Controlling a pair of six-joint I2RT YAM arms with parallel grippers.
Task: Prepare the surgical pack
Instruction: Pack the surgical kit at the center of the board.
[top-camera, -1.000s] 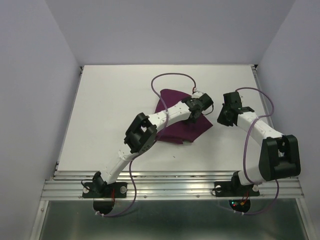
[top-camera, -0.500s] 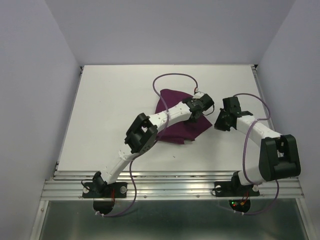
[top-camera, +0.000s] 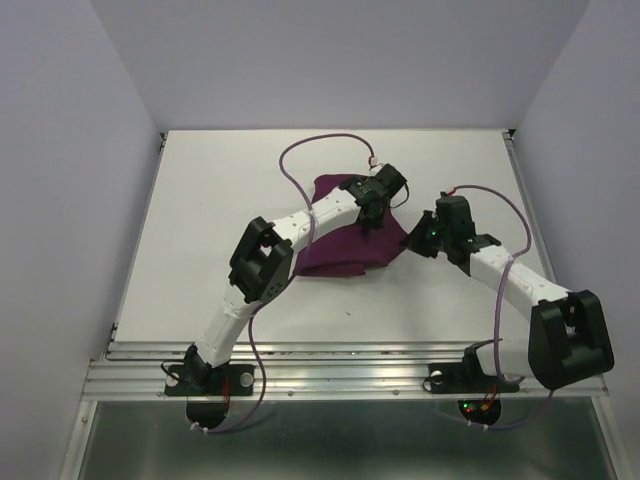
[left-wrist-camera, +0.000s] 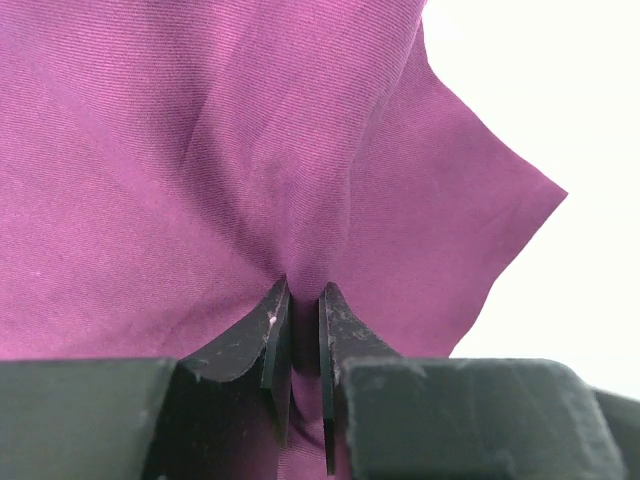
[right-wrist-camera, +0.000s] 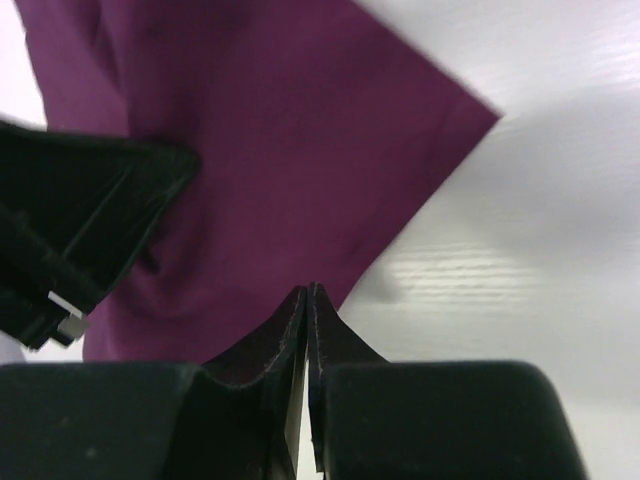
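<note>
The white table (top-camera: 200, 220) carries the left arm reaching far out from its base at the near left edge. The left gripper (top-camera: 372, 208) is down on the far part of the purple cloth (top-camera: 340, 250). From its own wrist camera the left gripper (left-wrist-camera: 302, 300) is nearly closed, with a ridge of the cloth (left-wrist-camera: 200, 150) pinched up between the two black fingers and creases fanning away from the pinch. A second ago this gripper sat further right and a little nearer. It has since pulled back to the left and toward the far side, and its elbow has swung left with it.

The cloth has gone along. It lies a little right of the table's middle as a bunched, folded heap. Its right-hand corner is drawn in to the left of where it was, and its near edge is now further from the bases.

The right gripper (top-camera: 424, 240), which stood just beside the cloth a second ago, has come left and now sits at the cloth's right corner. In its wrist view the right gripper (right-wrist-camera: 308, 295) has its fingers pressed together, only a hairline showing between them. The tips sit right over the cloth's (right-wrist-camera: 280, 130) edge. Whether any fabric is caught there I cannot tell.
</note>
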